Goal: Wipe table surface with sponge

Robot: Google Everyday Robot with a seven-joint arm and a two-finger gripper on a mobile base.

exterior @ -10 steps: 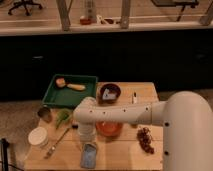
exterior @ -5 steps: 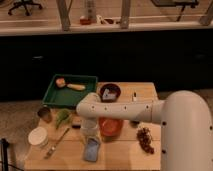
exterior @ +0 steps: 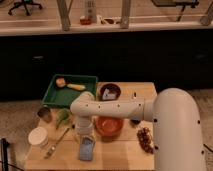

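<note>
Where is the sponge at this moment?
In the camera view, the sponge lies on the table surface near its front edge, left of centre, just below the gripper, between the metal utensil and the orange bowl.

Light tan wooden plank tabletop point(exterior: 122, 156), plain, bearing a small flat blue-grey rectangular sponge point(exterior: 86, 149) with a paler rim, a round orange bowl point(exterior: 109, 125), a round white lid point(exterior: 38, 136), a dark green rectangular tray point(exterior: 54, 98) containing a yellow-orange oblong item point(exterior: 75, 87), and a dark red clustered bunch of fruit point(exterior: 145, 139). Smooth white robot arm point(exterior: 117, 106), unpatterned, ending in a pale grey gripper point(exterior: 85, 137) at the sponge's far end, front left of the tabletop. Black cabinet front point(exterior: 125, 60) behind, under a cream counter edge point(exterior: 150, 27).
</note>
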